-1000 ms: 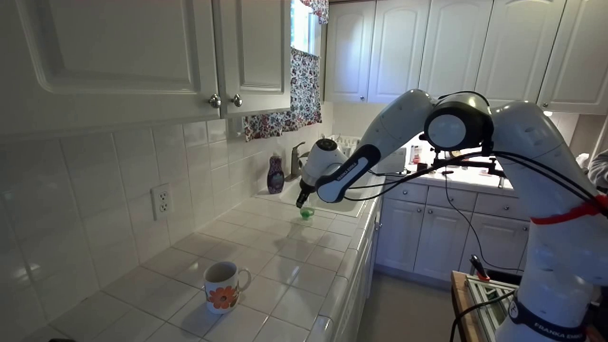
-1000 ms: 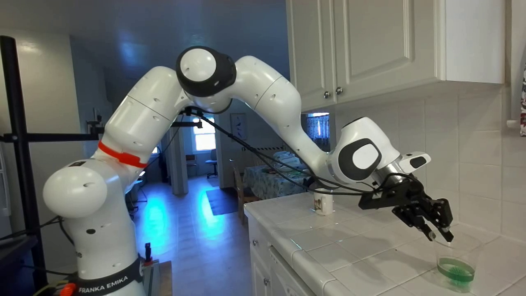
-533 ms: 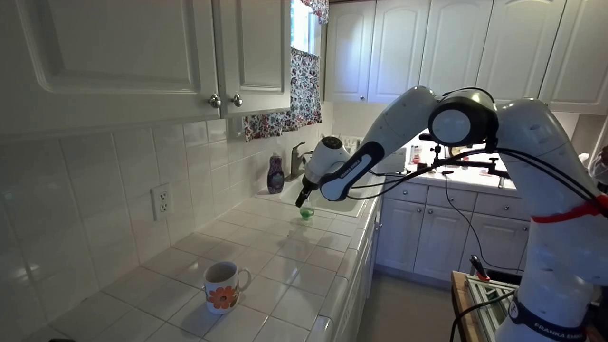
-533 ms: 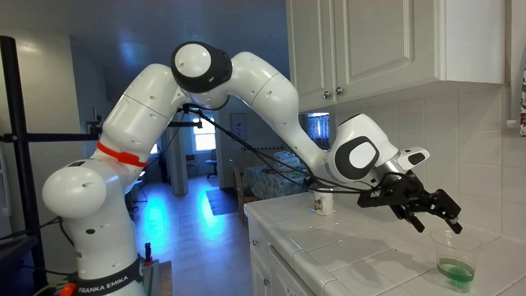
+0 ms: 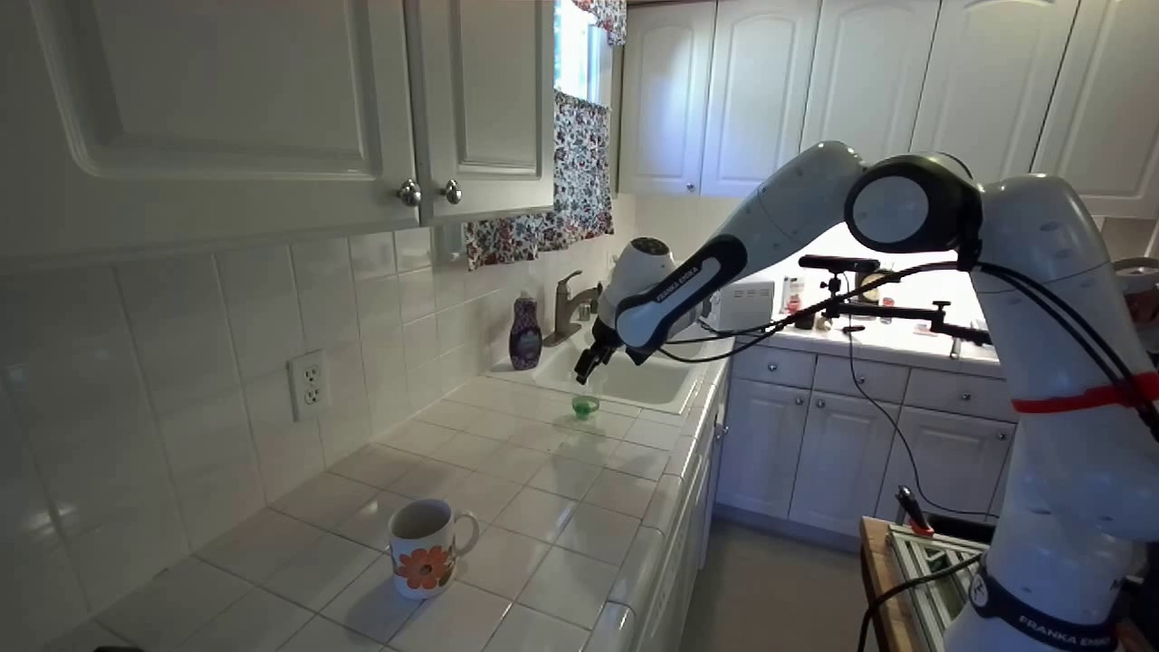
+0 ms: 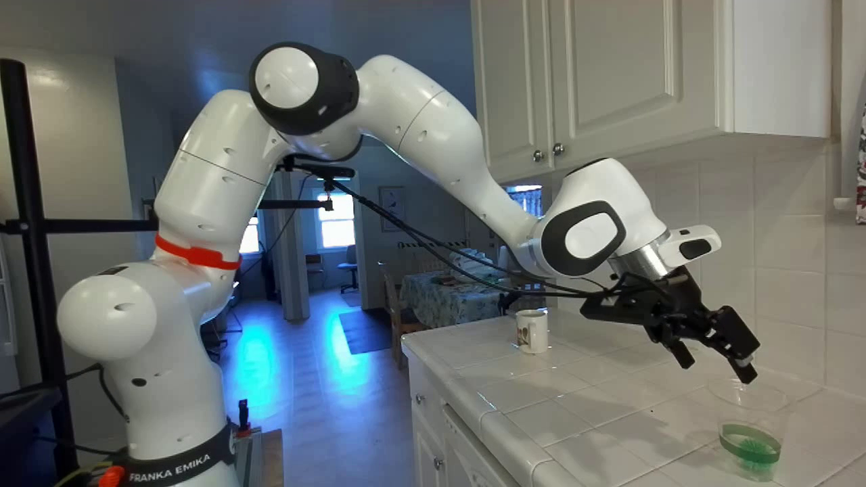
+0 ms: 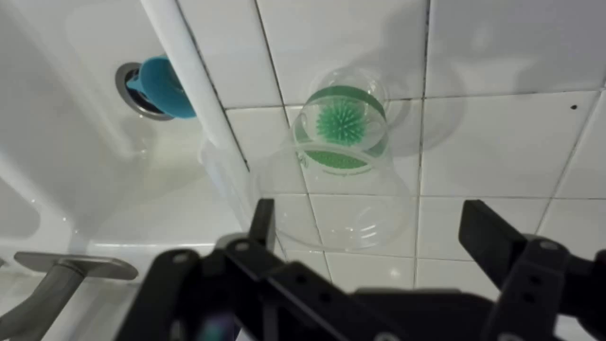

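My gripper (image 7: 367,220) stands open above the counter, its two dark fingers spread wide with nothing between them. Just beyond the fingertips in the wrist view is a clear plastic cup (image 7: 345,92) with a green band, upright on the white tiles. Inside it, at the bottom, lies a green spiky ball (image 7: 341,123). An exterior view puts the gripper (image 6: 716,368) over the rim of the cup (image 6: 751,436), one fingertip close above it; whether they touch I cannot tell. Elsewhere the cup (image 5: 585,407) appears small, beneath the gripper (image 5: 581,375).
A flowered mug (image 5: 424,566) stands on the near counter. Beside the cup is the white sink (image 7: 123,189), with a blue object (image 7: 163,87) by its drain. The faucet (image 5: 565,308) and a purple bottle (image 5: 525,335) stand behind. Upper cabinets (image 6: 629,67) overhang the counter.
The fingers have spread from partly open to wide apart. Afterwards the arm has risen and drawn back somewhat, its elbow higher. Cup and mug have stayed where they were.
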You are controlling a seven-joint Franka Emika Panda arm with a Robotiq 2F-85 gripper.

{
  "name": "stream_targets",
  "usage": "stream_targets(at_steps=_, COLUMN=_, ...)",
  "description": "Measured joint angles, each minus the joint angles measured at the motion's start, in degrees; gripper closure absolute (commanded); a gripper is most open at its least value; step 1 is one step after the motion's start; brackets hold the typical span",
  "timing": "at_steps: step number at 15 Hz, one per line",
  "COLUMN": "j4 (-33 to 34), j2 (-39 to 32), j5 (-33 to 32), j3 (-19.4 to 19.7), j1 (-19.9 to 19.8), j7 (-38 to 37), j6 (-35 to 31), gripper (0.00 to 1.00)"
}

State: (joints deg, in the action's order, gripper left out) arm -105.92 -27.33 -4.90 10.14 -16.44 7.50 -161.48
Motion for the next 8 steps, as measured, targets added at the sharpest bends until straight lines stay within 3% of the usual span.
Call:
stream_targets(at_steps=4, j4=0.1, j2=1.0, j5=12.4, j3=-6.4, j1=-6.3, j7=3.4, j6=4.6, gripper=0.0)
stream_targets(at_steps=8, j4=0.1, j2=1.4, j5=21.2, j3=-8.1, j1=-8.9, j7=3.9, j6=5.1, gripper=0.0)
